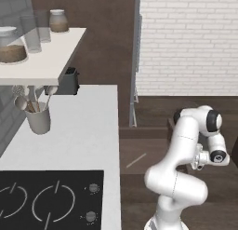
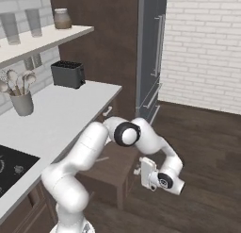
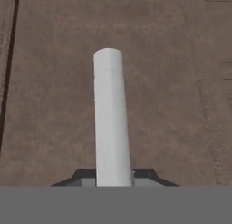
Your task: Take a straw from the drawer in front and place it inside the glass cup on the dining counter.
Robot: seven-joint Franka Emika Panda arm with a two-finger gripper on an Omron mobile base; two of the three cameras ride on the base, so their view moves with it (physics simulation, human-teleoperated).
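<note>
The gripper is clenched on the drawer's handle; in the hand view the pale rod rises straight up from between the two dark finger tips, which press against it on either side; behind it I see only brown wood grain, with a dark seam running down the far left.

From the right base view the arm is folded low; the hand hangs just off the right side of the open drawer, near its front corner, above the dark plank floor; the handle itself is too thin for me to pick out there.

From the left base view the drawer stands pulled out below the edge of the white worktop, and the hand sits at its right side, partly behind the arm's own links; on the drawer floor lies a thin pale line, slanted, well apart from the hand; I cannot tell whether that is a straw.

On the worktop the white crock of spoons stands upright near the wall; the black hob fills the near corner; the dark toaster sits at the far end, under the shelf that carries the lidded jar of brown powder.
</note>
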